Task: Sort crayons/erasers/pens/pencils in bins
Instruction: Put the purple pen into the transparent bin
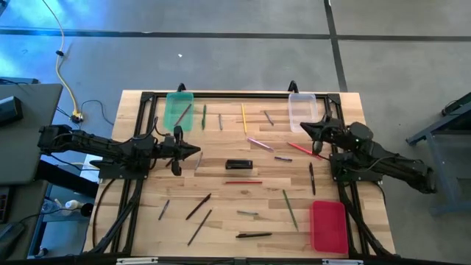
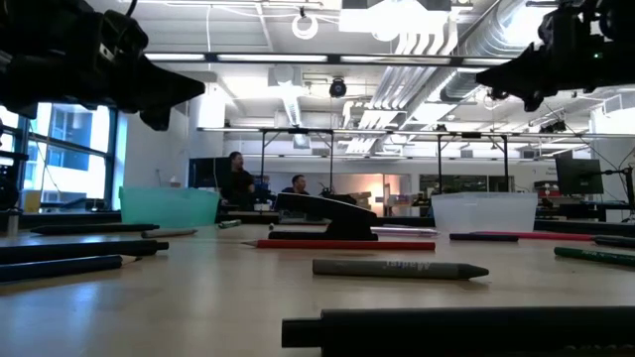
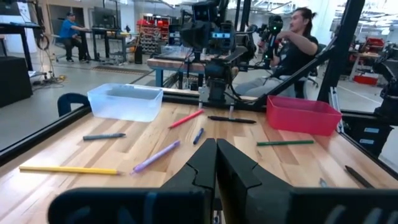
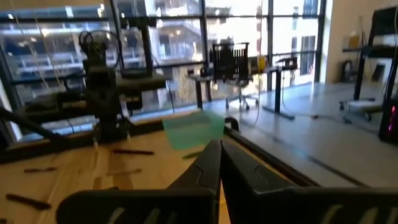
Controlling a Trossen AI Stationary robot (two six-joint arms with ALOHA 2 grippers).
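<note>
My left gripper (image 1: pixel 197 151) is shut and empty, above the table left of centre; its shut fingers show in its wrist view (image 3: pixel 216 155). My right gripper (image 1: pixel 302 126) is shut and empty (image 4: pixel 219 155), hovering beside the clear bin (image 1: pixel 302 112) at the far right. The green bin (image 1: pixel 179 110) stands at the far left and holds a dark pen. The red bin (image 1: pixel 328 226) stands at the near right. A yellow pencil (image 1: pixel 243 118), a green pencil (image 1: pixel 290 208), red pencils (image 1: pixel 243 181) and dark pens (image 1: pixel 197 207) lie flat, scattered on the table.
A black block (image 1: pixel 238 164) lies at the table's centre. A pinkish pen (image 1: pixel 259 143) and a red pencil (image 1: pixel 303 149) lie near my right gripper. A grey crayon (image 2: pixel 400 268) and a black pen (image 2: pixel 456 327) lie near the front edge. People sit in the room beyond.
</note>
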